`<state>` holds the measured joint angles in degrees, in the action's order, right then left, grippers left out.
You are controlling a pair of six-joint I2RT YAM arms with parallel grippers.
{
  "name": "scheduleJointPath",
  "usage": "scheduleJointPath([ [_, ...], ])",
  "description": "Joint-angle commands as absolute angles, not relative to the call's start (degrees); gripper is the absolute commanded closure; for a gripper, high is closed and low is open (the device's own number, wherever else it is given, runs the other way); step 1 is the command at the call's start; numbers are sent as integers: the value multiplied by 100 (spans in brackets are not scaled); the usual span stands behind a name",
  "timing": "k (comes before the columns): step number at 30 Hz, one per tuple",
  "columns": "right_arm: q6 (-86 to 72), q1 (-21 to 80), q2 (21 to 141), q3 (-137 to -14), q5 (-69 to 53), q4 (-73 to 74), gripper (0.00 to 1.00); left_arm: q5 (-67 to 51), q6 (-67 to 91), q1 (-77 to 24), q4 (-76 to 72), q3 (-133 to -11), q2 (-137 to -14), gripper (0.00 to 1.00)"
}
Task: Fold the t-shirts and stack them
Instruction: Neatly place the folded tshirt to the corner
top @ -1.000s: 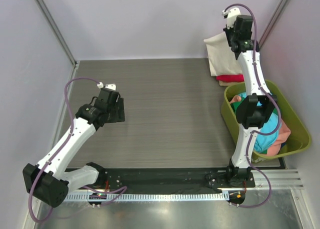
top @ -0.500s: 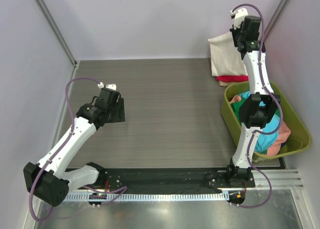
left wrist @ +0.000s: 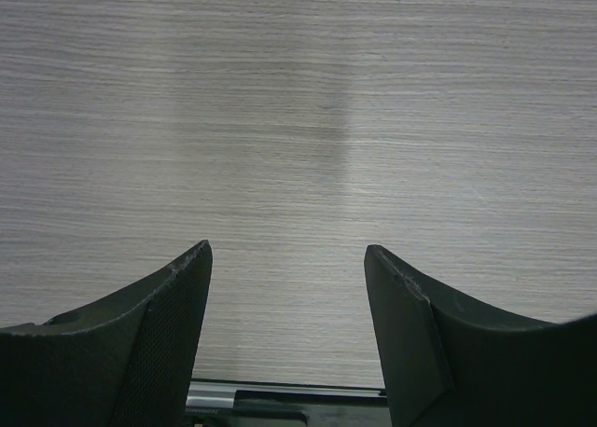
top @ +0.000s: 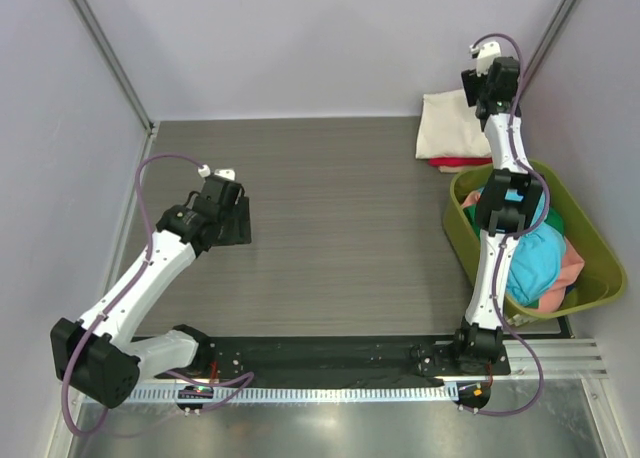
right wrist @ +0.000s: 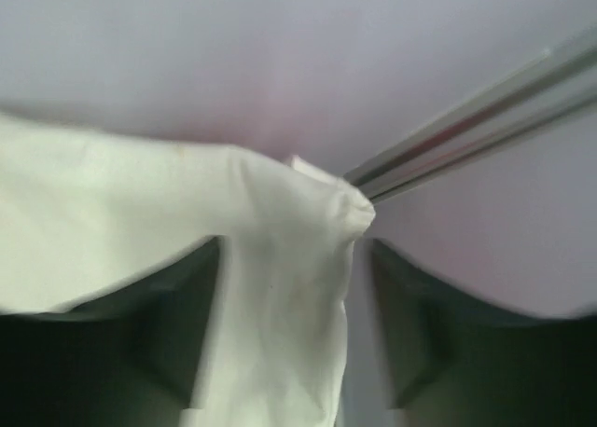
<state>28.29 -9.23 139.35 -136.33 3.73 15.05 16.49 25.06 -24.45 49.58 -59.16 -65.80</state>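
Observation:
A folded cream-white t-shirt [top: 448, 130] lies at the table's far right corner on top of a magenta-red t-shirt [top: 455, 163], whose edge shows beneath it. My right gripper [top: 482, 96] hovers over the cream shirt's right edge. In the right wrist view this gripper [right wrist: 294, 259] is open, and a fold of the cream shirt [right wrist: 140, 222] hangs loose between its fingers, clear of the right one. Turquoise [top: 535, 263], salmon pink [top: 572, 268] and green [top: 478, 206] t-shirts fill the basket. My left gripper [top: 241, 221] [left wrist: 287, 259] stands open over bare table.
The olive-green basket [top: 455, 240] sits at the right edge, with the right arm reaching over it. Lilac walls close in the table on three sides, with a metal corner post [right wrist: 485, 129] just behind the shirt stack. The black base rail [left wrist: 280, 394] runs along the near edge.
The right arm swung back toward the far right corner and its jaws opened. The cream-white shirt, which was lifted, dropped flatter onto the magenta-red one. The left arm barely moved.

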Motion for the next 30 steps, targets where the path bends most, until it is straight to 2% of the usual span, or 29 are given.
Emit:
scheduleJointPath([
  [1,3121,-1019,14210,-13535,1228,-1276,10,1661,2461,-2417,4860,-5968,-6530,33],
  [2,2998,-1028,14290,-13561,1465,-1501,1,1670,2461,-2417,4878,-5976,-6504,33],
  [6,2313,-993,14116,-13361,2423,-1687,0,1723,2470,-2417,4887,-5968,-6399,33],
  [11,2084,-862,13273,-12657,2523,-1767,0,1591,2461,-2426,4843,-5968,-6293,33],
  [16,384,-747,12262,-12560,1269,161,0,1547,2452,-2426,4834,-5977,-6135,32],
  [22,-544,-292,11585,-11462,327,746,0,1485,2443,-2417,4799,-5959,-5977,32],
  [27,-772,579,11935,-11591,-289,1528,0,1433,2443,-2417,4790,-5950,-5924,32],
  [30,-1280,852,12251,-11497,-160,1749,0,1459,2443,-2426,4790,-5950,-5880,32],
])
